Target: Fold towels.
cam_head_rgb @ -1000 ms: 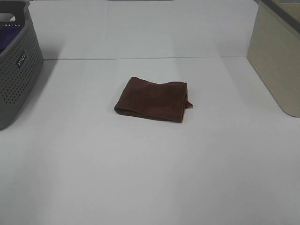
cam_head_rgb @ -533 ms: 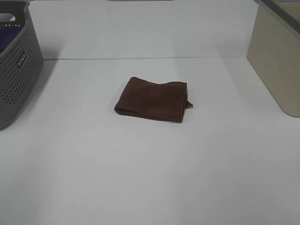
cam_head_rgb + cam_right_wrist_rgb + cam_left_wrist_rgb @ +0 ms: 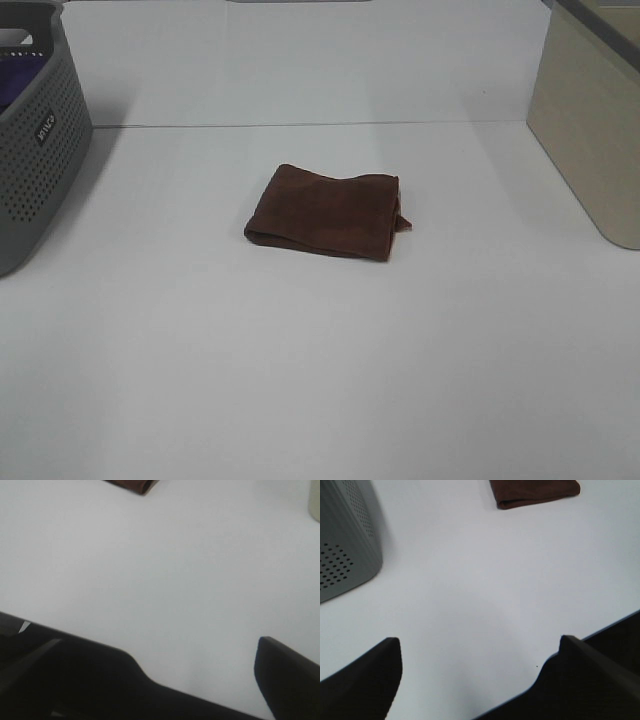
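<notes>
Nearest, over the white table (image 3: 300, 380): left gripper (image 3: 480, 652) and right gripper (image 3: 155, 645), fingers spread wide, holding nothing, well apart from the brown towel (image 3: 325, 211). Towel folded, flat at the table's middle. Left of towel, farther: grey perforated basket (image 3: 35, 150). Right, beige bin (image 3: 590, 120).

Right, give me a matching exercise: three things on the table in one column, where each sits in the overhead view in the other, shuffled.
Things:
1. brown folded towel
2. grey perforated basket
3. beige bin

Places:
A. right edge of the view
B. left edge of the view
C. middle of the white table

Pairs: 1-C, 2-B, 3-A
</notes>
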### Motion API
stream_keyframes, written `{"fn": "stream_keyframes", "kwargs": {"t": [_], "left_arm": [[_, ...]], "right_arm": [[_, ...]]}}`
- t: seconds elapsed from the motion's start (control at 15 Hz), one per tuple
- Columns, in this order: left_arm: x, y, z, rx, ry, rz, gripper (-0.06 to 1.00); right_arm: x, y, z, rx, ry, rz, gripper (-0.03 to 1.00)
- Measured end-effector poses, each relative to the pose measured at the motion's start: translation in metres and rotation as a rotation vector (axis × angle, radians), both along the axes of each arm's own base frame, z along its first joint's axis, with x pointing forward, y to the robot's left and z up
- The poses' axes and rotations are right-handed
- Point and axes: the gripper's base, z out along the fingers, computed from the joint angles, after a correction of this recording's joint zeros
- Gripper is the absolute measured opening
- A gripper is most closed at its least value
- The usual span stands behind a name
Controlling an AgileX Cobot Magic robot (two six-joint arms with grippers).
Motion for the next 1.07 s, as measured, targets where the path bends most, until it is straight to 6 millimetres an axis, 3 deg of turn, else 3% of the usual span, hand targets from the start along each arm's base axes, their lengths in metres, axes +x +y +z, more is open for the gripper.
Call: {"fn": "stream_keyframes", "kwargs": {"t": [0.33, 1.07], "left_arm": [[-0.014, 0.002, 0.000, -0.013, -0.087, 0.000, 0.80], [-0.023, 0.003, 0.000, -0.017, -0.156, 0.083, 0.80]], "right_arm": [[-0.036, 0.000, 0.002, 0.009, -0.252, -0.099, 0.95], [-0.038, 0.001, 0.001, 0.021, -0.266, -0.094, 0.95]]}}
